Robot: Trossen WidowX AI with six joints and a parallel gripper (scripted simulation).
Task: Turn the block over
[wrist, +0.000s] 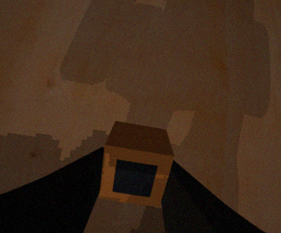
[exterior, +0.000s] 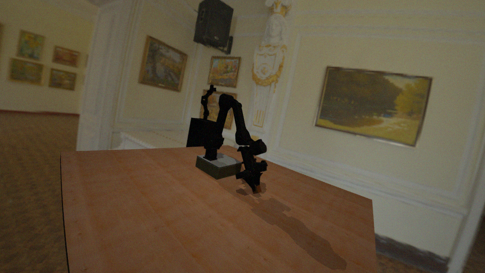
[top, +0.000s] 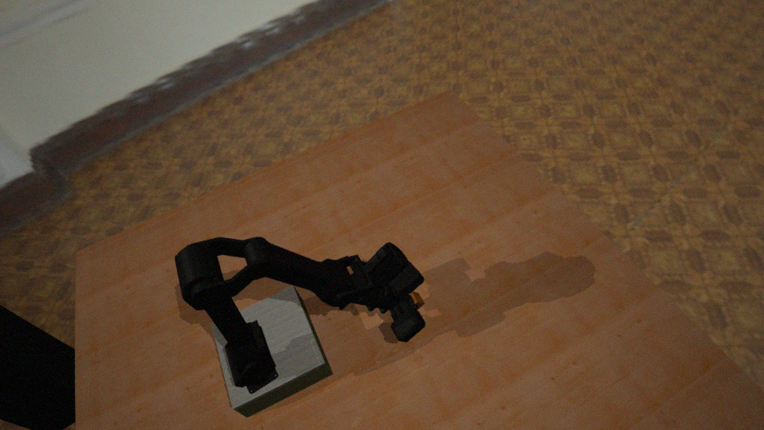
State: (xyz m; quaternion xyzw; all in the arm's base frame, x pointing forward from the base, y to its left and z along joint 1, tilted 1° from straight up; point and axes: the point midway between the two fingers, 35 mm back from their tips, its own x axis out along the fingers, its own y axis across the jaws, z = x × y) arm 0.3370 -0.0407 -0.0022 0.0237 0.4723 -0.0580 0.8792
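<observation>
A: Where's the block (wrist: 136,171)?

B: Between the fingers of the tool (wrist: 134,191). The wrist view shows it pinched from both sides by the dark fingers, which stand partly closed on it and have it firmly.

A: Which way is the marked side turned?

B: The dark blue square (wrist: 135,177) faces back toward the wrist camera, framed by a lighter wooden border. Another plain brown face of the block shows above it in that view.

A: Is it on the surface (top: 506,301)?

B: Hard to say. In the exterior view the tool (exterior: 256,186) points nearly straight down with a small tan corner of the block (exterior: 258,186) showing at its tip, very close to the wood. Whether it touches, I cannot tell.

A: And from the top?

B: Only a sliver of the block (top: 417,297) peeks out beside the tool (top: 410,312). The arm (top: 293,270) reaches out from its grey base (top: 287,341), and its shadow (top: 506,284) stretches away across the wood toward the far edge.
</observation>
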